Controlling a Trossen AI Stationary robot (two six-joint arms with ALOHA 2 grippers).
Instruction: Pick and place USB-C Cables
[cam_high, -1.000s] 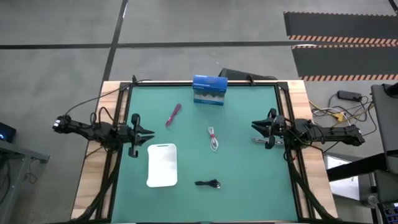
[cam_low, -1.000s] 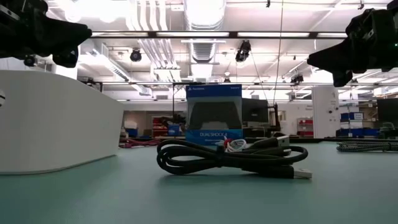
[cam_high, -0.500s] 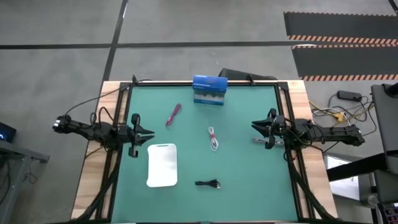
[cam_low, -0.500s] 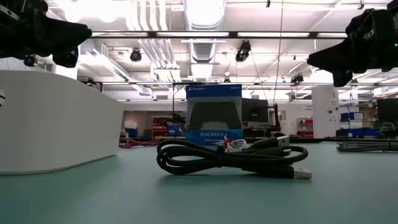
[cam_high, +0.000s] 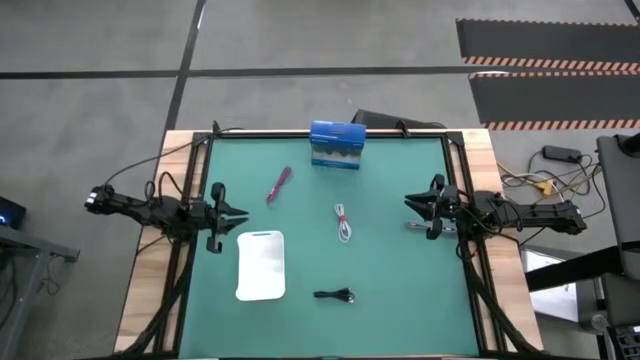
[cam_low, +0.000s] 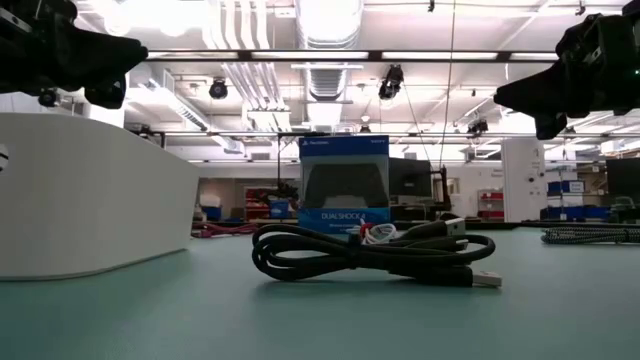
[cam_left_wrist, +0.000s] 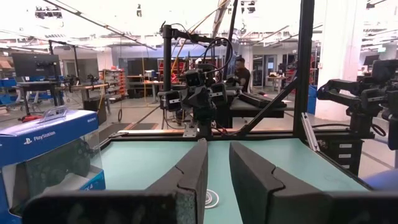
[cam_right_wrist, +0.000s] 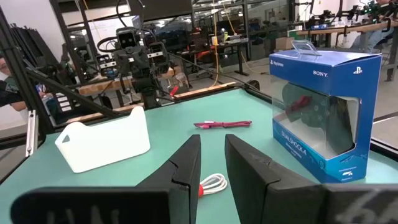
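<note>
Table (cam_high: 400, 280): green top, filling the middle of the high view, wooden edges on both sides, and nothing on it is being handled.
Left arm: reaching in from the left edge of the high view, high over the table's left side.
Right arm: coming in from the right edge, facing the left arm across the table.
Blue box (cam_high: 336, 145): standing at the top centre of the table in the high view; in the low view it sits dead centre, behind the cables.
White tray (cam_high: 261, 264): lower left of centre on the table, just right of the left gripper and below it in the frame.
Left gripper (cam_high: 232, 214): hovering at the left-middle of the table, fingers (cam_left_wrist: 198, 168) set a narrow gap apart with nothing between them.
Right gripper (cam_high: 412, 203): hovering at the right-middle, fingers (cam_right_wrist: 188, 163) also parted only slightly and carrying nothing.
White cable (cam_high: 344, 222): lying at the centre of the table, between the two grippers, well clear of both.
Pink-red cable (cam_high: 279, 184): upper left of centre, lying slantwise, between the blue box and the white tray.
Black cable (cam_high: 335, 295): lower centre of the high view, just right of the tray's bottom end; in the low view it is the nearest thing, coiled front and centre.
</note>
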